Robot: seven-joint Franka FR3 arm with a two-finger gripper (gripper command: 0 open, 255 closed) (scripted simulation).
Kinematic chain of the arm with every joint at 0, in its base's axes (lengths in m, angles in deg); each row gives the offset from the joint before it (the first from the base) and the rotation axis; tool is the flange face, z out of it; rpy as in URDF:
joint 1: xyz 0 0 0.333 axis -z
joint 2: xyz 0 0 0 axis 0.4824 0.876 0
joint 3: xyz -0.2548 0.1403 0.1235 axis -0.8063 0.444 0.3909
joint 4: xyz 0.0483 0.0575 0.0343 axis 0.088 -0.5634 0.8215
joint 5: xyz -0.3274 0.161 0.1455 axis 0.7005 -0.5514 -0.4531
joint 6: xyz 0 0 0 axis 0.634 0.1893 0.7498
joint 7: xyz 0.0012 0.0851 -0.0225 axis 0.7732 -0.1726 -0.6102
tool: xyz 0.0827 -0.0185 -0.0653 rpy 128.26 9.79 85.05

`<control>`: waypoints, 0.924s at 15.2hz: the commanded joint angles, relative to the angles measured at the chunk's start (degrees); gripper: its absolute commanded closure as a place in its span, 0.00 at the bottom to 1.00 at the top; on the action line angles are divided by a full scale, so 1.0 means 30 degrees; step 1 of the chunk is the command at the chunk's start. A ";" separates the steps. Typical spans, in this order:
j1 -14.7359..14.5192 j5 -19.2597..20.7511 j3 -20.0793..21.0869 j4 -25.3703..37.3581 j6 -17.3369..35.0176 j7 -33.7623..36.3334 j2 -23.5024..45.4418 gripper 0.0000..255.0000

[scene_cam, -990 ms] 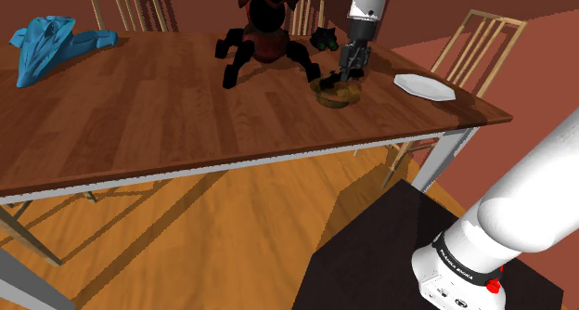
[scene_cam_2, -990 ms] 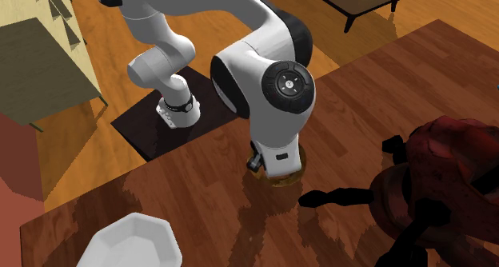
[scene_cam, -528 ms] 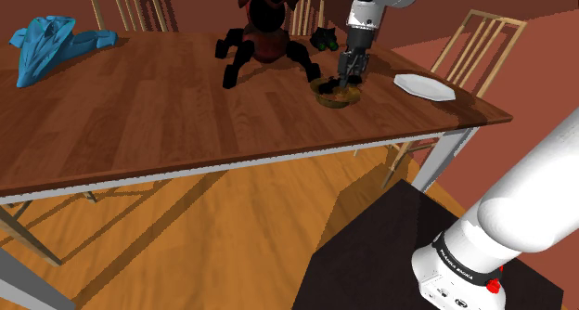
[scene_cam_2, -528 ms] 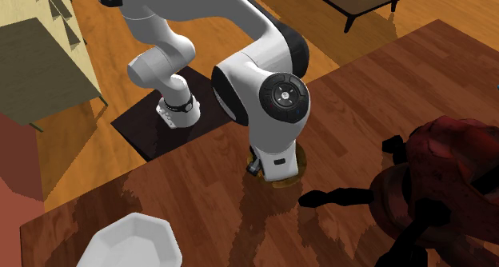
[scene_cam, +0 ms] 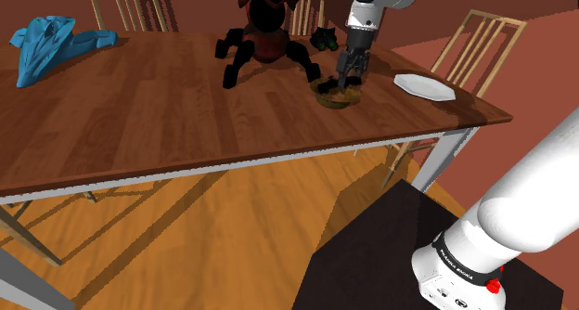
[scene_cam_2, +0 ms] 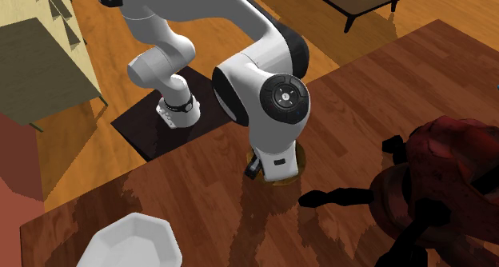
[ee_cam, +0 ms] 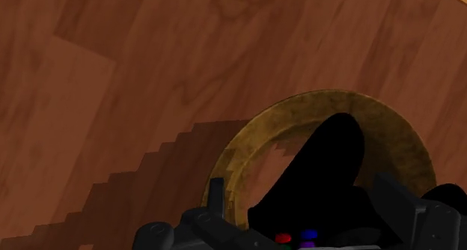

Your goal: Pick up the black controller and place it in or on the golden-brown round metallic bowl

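Note:
A golden-brown round bowl [scene_cam: 339, 99] stands on the wooden table, near its front edge in the shoulder view. My black gripper [scene_cam: 348, 79] hangs straight down over it. In the wrist view the black controller [ee_cam: 322, 174], with small red and blue buttons, lies across the bowl [ee_cam: 389, 129]. It sits between my gripper's [ee_cam: 303, 187] fingers, which stand apart, with a strip of bowl showing beside the left finger [ee_cam: 217, 200]. In the second exterior view the white hand covers most of the bowl [scene_cam_2: 301, 168].
A red and black legged toy [scene_cam: 264, 30] stands just behind the bowl, close to my arm. A white plate [scene_cam: 424, 85] lies towards the table's corner and a blue object [scene_cam: 51, 41] at the far end. Wooden chairs [scene_cam: 473, 39] ring the table.
The hand sank a little towards the bowl. The fingers, shut on the controller before, have parted and the controller now rests in the bowl.

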 commanded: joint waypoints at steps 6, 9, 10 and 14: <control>0.0125 0.0032 -0.0125 0.2827 -0.2463 0.0020 0.0384 0.00; 0.0124 0.0032 -0.0125 0.2825 -0.2462 0.0020 0.0382 0.00; 0.0125 0.0032 -0.0125 0.2826 -0.2463 0.0020 0.0383 0.00; 0.0125 0.0032 -0.0125 0.2827 -0.2463 0.0020 0.0384 0.00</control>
